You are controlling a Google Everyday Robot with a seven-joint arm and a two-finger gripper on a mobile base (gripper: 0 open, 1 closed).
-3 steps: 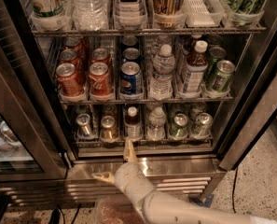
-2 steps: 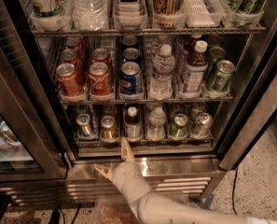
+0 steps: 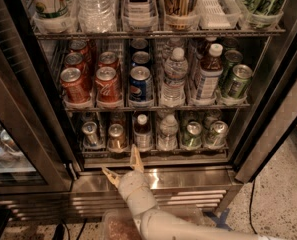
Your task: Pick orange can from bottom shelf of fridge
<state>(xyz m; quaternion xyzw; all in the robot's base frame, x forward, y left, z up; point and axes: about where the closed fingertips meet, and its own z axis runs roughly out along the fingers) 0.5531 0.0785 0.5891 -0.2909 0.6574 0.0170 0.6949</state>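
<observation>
The orange can (image 3: 116,137) stands upright on the bottom shelf (image 3: 158,160) of the fridge (image 3: 188,180), second lane from the left, behind the steel front edge. My gripper (image 3: 119,159) is open in front of the shelf's edge, just below and slightly right of the orange can, not touching it. One finger (image 3: 135,159) points up at the shelf edge and the other (image 3: 109,174) points left. My white arm (image 3: 153,219) comes up from the bottom of the view.
A silver-grey can (image 3: 90,133) stands left of the orange can, a small bottle (image 3: 142,131) right of it, then a water bottle (image 3: 167,132) and green cans (image 3: 192,135). Red cola cans (image 3: 75,84) fill the left two lanes of the rack above. Dark door frames (image 3: 33,119) flank the opening.
My gripper has moved a little forward and to the left, closer to the bottom shelf's front edge. The cans have not moved.
</observation>
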